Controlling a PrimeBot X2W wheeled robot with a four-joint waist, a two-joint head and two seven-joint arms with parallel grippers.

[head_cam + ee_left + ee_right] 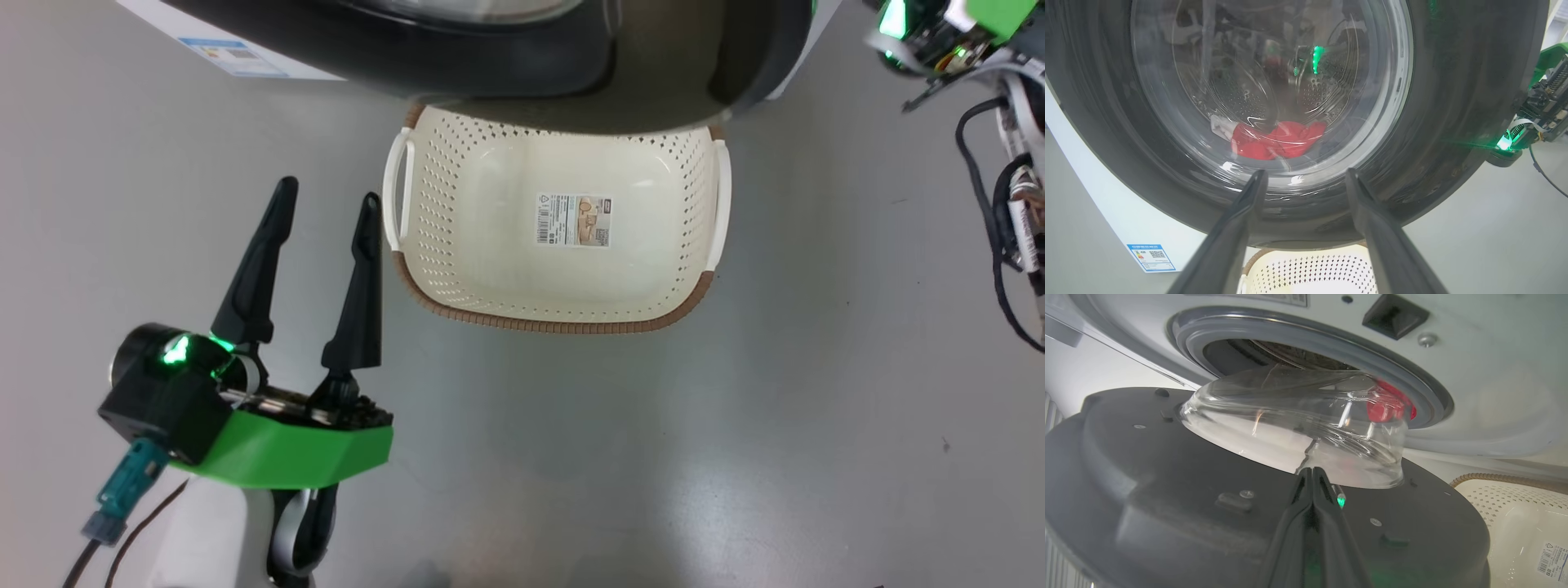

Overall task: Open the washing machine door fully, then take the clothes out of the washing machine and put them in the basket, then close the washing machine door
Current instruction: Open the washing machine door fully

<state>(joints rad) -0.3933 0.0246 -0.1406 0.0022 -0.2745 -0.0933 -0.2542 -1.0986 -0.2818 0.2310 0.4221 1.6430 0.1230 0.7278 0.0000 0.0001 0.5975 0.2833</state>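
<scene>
Right wrist view: closed, empty right gripper [1311, 472] points at part-open round black-framed glass door [1147, 465], rigid, probably best pushed at its rim.

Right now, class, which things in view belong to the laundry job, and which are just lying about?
Job: washing machine door, washing machine, red clothes, basket, left tool, right tool.
Not the job: blue label, paper label in basket, grey floor.

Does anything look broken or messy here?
Nothing looks broken or spilled. The only odd bit: the washing machine door is partly open and hangs over the far end of the basket.
</scene>
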